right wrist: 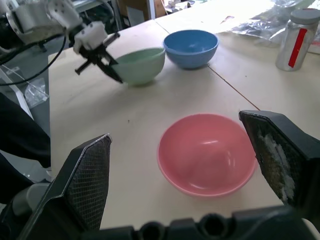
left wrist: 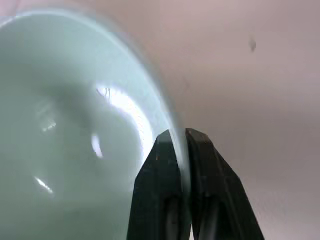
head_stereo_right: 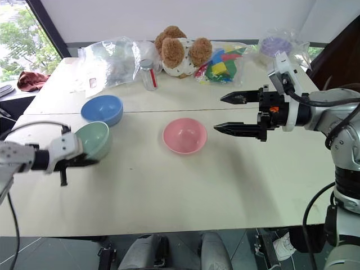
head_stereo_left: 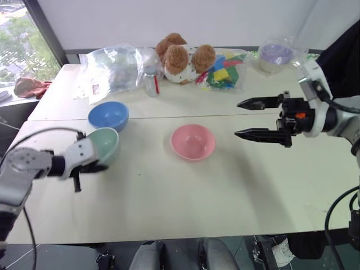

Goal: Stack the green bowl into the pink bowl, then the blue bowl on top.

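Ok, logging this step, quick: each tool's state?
Left tool: shut on the green bowl rim.
Right tool: open, holding nothing.

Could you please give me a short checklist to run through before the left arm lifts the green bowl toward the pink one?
1. Left gripper shut on the rim of the green bowl: ok; the left wrist view shows one finger inside the rim and one outside.
2. Pink bowl upright and empty: ok.
3. Table between the green and pink bowls free of objects: ok.
4. Right gripper open and off to the side of the pink bowl, not above it: ok.
5. Blue bowl close behind the green bowl; whether they touch: cannot tell.
6. Grip firm enough to carry the bowl by its rim: cannot tell.
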Robot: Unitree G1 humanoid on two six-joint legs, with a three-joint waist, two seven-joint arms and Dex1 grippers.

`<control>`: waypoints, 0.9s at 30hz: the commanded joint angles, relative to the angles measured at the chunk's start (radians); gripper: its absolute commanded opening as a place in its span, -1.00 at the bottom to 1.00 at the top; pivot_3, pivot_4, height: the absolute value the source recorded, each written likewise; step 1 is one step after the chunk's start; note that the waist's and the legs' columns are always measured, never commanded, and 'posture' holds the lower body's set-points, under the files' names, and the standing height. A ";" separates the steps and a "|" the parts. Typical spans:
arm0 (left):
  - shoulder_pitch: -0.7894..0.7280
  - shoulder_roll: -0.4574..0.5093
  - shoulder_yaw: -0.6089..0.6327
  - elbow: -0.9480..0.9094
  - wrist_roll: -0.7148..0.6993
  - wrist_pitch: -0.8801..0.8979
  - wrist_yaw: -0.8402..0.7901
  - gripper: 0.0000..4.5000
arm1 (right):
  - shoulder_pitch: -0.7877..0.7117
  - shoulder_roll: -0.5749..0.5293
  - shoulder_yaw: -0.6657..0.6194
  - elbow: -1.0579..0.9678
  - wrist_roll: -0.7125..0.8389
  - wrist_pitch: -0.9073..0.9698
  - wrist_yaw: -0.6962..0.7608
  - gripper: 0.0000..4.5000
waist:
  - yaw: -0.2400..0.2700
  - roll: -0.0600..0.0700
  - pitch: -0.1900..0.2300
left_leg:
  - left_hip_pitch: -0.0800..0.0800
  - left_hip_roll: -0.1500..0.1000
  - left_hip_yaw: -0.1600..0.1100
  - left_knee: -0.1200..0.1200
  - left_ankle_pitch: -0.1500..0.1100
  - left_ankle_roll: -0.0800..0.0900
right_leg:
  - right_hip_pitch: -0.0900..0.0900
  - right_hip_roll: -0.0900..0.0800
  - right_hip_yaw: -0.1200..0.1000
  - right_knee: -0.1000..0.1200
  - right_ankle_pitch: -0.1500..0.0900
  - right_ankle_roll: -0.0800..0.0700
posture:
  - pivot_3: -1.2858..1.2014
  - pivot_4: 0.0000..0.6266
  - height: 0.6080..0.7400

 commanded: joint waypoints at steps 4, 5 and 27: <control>-0.187 -0.049 -0.067 -0.162 -0.157 0.145 -0.152 -0.98 | 0.015 -0.049 -0.053 -0.035 0.032 -0.017 -0.022 1.00 | 0.008 -0.002 0.001 | -0.001 0.000 0.000 0.001 0.000 0.000 | 0.000 0.001 0.000 0.000 0.000 0.000 | 0.03 -0.52 1.00; -0.207 -0.053 -0.078 -0.164 -0.159 0.152 -0.167 -0.98 | 0.015 -0.050 -0.051 -0.036 0.032 -0.019 -0.026 1.00 | 0.007 -0.002 0.001 | -0.001 0.000 0.000 0.002 0.000 0.000 | 0.000 0.001 -0.001 0.000 0.000 0.000 | 0.03 -0.52 1.00; -0.910 -0.573 -0.556 0.687 0.109 -0.373 -0.402 -0.98 | 0.225 -0.122 -0.250 -0.200 0.147 0.057 -0.181 1.00 | 0.007 -0.002 0.001 | -0.002 0.002 0.003 0.013 -0.003 0.006 | 0.001 0.007 0.001 0.005 0.000 0.001 | 0.03 -0.52 1.00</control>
